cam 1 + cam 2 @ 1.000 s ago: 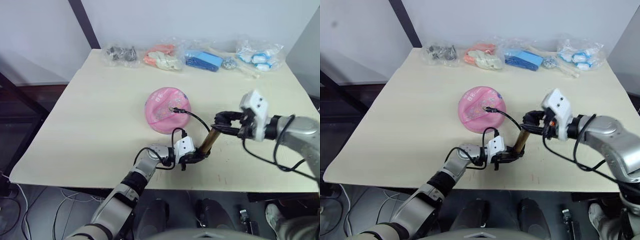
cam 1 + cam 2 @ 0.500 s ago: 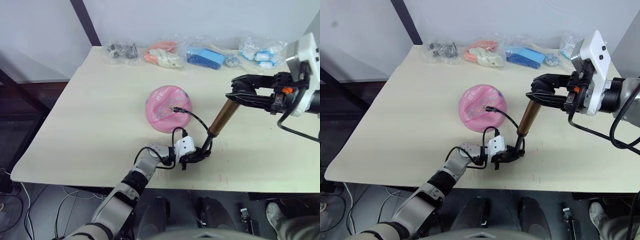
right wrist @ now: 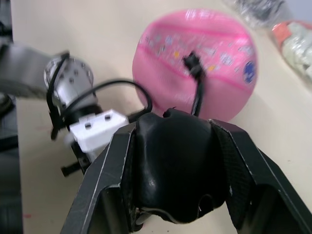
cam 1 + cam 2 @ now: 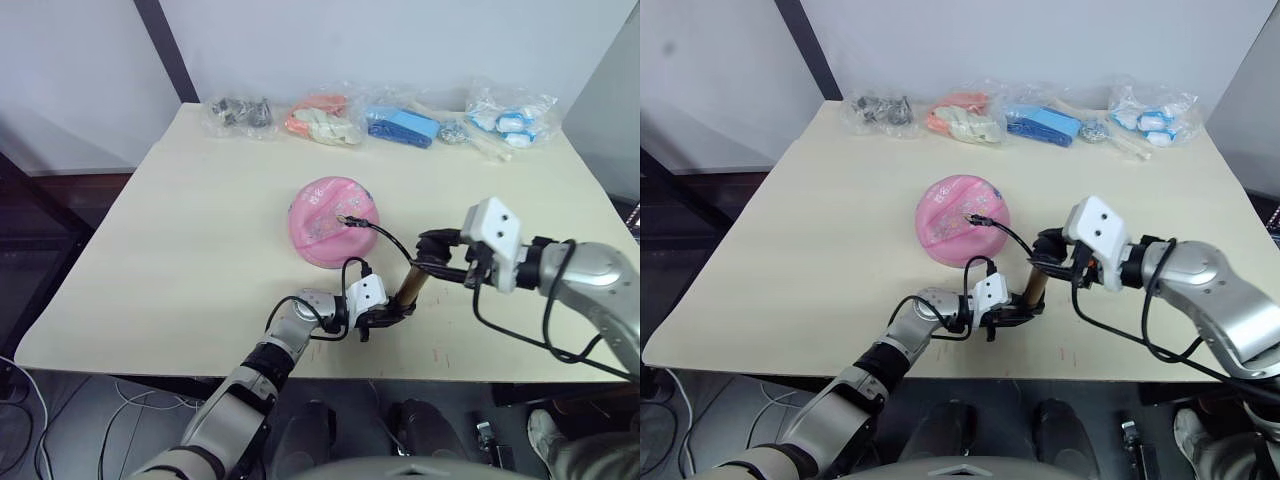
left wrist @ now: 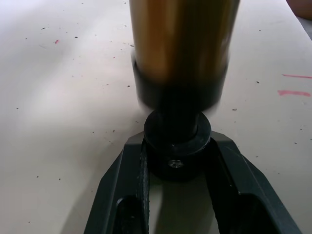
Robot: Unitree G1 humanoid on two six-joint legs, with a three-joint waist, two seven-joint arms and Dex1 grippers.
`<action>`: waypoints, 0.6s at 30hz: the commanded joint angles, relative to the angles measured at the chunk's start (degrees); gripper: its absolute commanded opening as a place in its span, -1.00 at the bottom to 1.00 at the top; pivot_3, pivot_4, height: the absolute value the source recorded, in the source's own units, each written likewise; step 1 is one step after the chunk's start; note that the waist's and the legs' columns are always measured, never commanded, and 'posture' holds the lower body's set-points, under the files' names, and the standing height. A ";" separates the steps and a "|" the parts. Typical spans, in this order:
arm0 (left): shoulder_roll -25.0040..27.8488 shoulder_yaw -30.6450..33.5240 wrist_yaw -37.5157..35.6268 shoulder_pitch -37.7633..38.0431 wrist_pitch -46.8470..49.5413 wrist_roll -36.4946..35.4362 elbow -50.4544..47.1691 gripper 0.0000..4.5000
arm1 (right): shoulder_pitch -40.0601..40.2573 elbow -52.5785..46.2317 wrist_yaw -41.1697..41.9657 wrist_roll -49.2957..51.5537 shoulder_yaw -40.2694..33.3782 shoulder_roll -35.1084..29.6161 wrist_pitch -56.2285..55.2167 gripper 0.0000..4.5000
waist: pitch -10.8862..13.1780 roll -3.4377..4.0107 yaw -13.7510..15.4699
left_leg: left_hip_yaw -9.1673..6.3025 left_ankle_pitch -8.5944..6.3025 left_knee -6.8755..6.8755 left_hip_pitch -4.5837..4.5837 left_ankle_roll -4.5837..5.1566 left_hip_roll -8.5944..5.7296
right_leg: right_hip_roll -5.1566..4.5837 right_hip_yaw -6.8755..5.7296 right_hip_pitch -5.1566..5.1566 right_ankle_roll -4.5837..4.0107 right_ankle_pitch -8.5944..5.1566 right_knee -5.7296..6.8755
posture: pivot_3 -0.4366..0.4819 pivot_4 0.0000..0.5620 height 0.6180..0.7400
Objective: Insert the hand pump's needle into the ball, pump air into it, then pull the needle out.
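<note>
Pumping stage, judged from the layout. Your left gripper [image 4: 385,317] is clamped on the black base cap of the slim hand pump with the shiny gold-bronze barrel [image 4: 409,287], pinning it near the front edge of the pale wooden table [image 4: 180,230]. The left wrist view shows the two black fingers [image 5: 130,180] closed against the cap. Your right gripper [image 4: 428,258] is wrapped around the black T-handle [image 3: 178,161], fingers closed on it.

Key relation: the pump's long axis rises from the left gripper up and to the right, toward the right gripper, so your stroke must run along that tilted line.

The pink rubber ball with small colourful prints [image 4: 330,220] sits mid-table, beyond and just left of the pump, looking fairly round. The thin black hose [image 4: 385,236] arcs to it; the needle's black fitting [image 3: 191,62] sits on the ball's top.
</note>
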 commanded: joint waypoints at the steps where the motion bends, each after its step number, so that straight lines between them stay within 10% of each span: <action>1: 1.57 0.44 0.66 1.38 2.05 1.73 1.83 -0.52 | 4.63 5.55 1.71 -5.63 7.72 -0.24 2.29 -0.26 | -0.20 0.01 -0.09 | 0.00 0.00 0.00 0.00 0.00 0.00 | 0.01 0.01 0.05 0.00 0.00 0.00 | -0.05 -0.47 1.00; 18: 0.45 0.37 1.08 0.54 0.95 2.05 4.16 -0.52 | -12.33 -2.17 5.14 21.76 -24.80 -9.48 20.60 -0.26 | 0.65 0.64 1.30 | -0.06 0.01 0.07 -0.93 0.01 -0.20 | -0.06 -0.04 -0.74 -0.01 0.32 -0.02 | -0.05 -0.47 1.00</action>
